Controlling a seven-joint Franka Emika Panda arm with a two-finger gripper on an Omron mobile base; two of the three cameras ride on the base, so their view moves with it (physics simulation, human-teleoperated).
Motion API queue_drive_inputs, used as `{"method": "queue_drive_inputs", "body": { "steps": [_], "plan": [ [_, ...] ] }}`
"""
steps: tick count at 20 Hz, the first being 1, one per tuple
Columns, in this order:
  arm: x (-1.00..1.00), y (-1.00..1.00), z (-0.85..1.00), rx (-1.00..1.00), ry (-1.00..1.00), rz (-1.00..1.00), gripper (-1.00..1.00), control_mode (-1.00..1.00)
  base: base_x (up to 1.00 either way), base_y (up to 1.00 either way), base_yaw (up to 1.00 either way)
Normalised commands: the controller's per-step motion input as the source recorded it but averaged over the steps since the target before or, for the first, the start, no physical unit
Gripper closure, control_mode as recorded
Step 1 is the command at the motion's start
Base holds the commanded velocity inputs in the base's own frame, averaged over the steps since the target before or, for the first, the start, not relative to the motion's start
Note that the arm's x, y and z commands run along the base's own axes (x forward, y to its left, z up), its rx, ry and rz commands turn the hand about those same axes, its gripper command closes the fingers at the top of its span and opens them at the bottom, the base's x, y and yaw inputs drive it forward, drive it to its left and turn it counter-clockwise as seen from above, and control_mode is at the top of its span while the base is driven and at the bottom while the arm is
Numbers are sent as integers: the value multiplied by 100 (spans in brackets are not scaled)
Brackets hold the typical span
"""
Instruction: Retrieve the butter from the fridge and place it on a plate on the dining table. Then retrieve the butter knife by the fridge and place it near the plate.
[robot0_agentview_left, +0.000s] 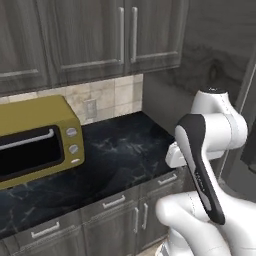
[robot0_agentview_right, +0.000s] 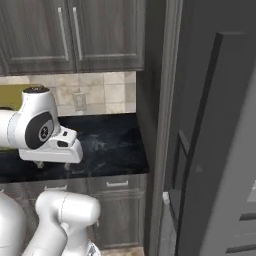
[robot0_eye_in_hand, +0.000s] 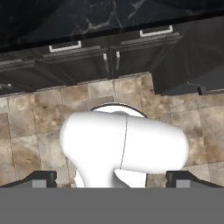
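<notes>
The grey fridge (robot0_agentview_right: 210, 100) fills the right of the right base view, a dark vertical bar handle (robot0_agentview_right: 199, 145) on its near door; its edge also shows in the left base view (robot0_agentview_left: 248, 125). My gripper (robot0_agentview_right: 52, 164) hangs off the white hand beside the counter's front edge, left of the fridge, and points down at the floor. In the hand view its two dark fingertips (robot0_eye_in_hand: 41, 178) sit far apart at the bottom corners, so the gripper (robot0_eye_in_hand: 113, 179) is open and holds nothing. The butter, the plate, the butter knife and the dining table are out of view.
A yellow toaster oven (robot0_agentview_left: 35, 135) stands on the black marbled wall counter (robot0_agentview_left: 120, 150). Grey upper cabinets (robot0_agentview_left: 95, 35) hang above, lower cabinets (robot0_eye_in_hand: 78, 61) sit below. Tan floor tiles (robot0_eye_in_hand: 26, 113) lie under the hand.
</notes>
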Motion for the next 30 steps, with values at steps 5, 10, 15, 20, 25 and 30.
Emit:
{"method": "queue_drive_inputs", "body": {
  "steps": [5, 10, 15, 20, 25, 30],
  "plan": [
    [0, 0, 0, 0, 0, 0, -100, 100, 57, 2, 0],
    [0, 0, 0, 0, 0, 0, -100, 100, 40, 19, 0],
    [0, 0, 0, 0, 0, 0, -100, 100, 12, 0, 0],
    [35, 0, 0, 0, -6, 0, -100, -100, 5, 0, 1],
    [91, 0, 0, 0, -17, 3, -100, -100, 0, 0, 0],
    [23, 0, -35, 0, -12, 1, -100, -100, 0, 0, 0]
  ]
}}
